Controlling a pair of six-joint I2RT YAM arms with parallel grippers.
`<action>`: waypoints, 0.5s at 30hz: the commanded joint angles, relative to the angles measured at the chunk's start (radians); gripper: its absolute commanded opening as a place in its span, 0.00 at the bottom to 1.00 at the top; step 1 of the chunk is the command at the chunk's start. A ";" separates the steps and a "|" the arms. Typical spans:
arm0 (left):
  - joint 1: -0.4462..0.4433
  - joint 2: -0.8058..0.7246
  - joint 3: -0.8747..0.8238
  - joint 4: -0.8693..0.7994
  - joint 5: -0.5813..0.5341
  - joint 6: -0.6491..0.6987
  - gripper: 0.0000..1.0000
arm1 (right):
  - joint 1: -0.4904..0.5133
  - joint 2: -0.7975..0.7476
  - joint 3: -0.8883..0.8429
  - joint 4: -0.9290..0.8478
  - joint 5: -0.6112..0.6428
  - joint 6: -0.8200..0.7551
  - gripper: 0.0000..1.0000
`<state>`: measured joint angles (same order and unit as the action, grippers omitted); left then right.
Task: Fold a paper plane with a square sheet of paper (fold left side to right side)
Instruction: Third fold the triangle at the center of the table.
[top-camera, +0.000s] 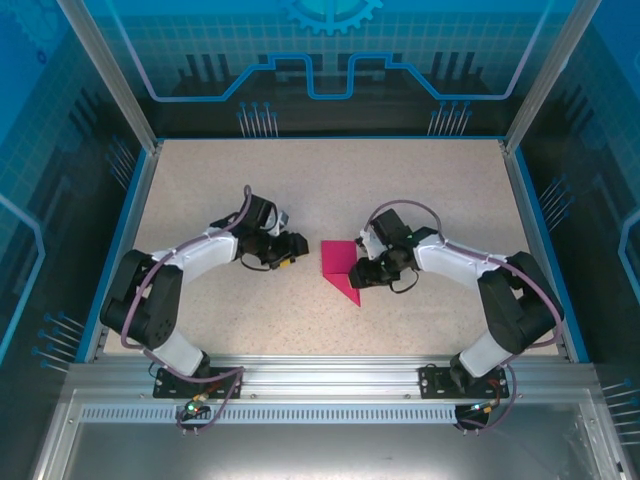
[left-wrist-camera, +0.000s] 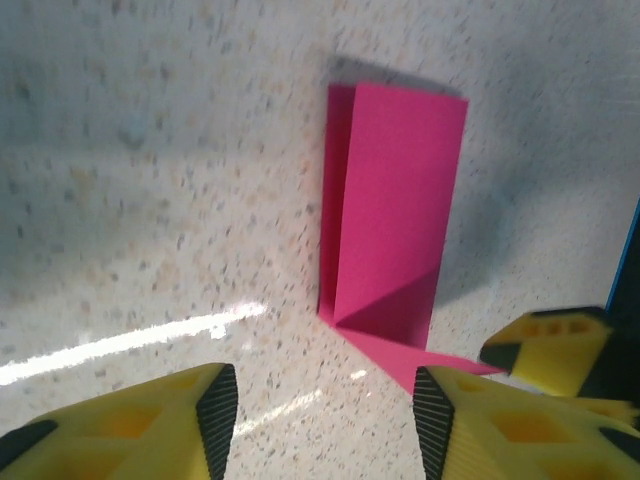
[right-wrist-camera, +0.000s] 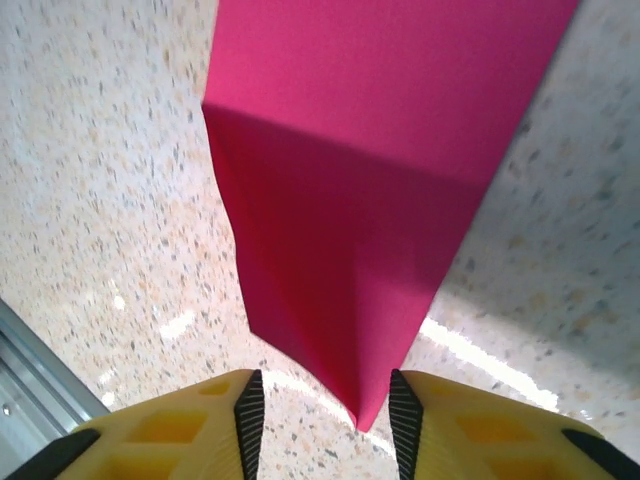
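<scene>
left fingers and right fingers parted beside folded paper

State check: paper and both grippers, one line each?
sheet of paper: folded, one end pointed, on the table, not clamped.
left gripper: open, empty, just short of the paper.
right gripper: open, the paper's pointed tip between its fingers, unpinched.

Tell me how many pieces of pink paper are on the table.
1. The folded magenta-pink paper sheet lies mid-table on the speckled tabletop, between the left tool and the right tool. Another beneath it can't be ruled out.
</scene>
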<state>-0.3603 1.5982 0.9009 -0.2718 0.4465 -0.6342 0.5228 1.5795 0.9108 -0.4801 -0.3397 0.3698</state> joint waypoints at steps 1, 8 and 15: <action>-0.042 -0.017 -0.043 0.054 0.028 -0.072 0.57 | -0.018 0.027 0.044 -0.019 0.004 -0.065 0.47; -0.082 0.014 -0.049 0.089 0.024 -0.107 0.58 | -0.017 0.102 0.095 -0.020 -0.031 -0.094 0.45; -0.105 0.048 -0.015 0.086 0.027 -0.105 0.60 | -0.025 0.114 0.097 -0.029 -0.004 -0.100 0.19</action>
<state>-0.4477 1.6180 0.8612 -0.1959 0.4500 -0.7284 0.5152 1.6840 0.9825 -0.4831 -0.3470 0.2852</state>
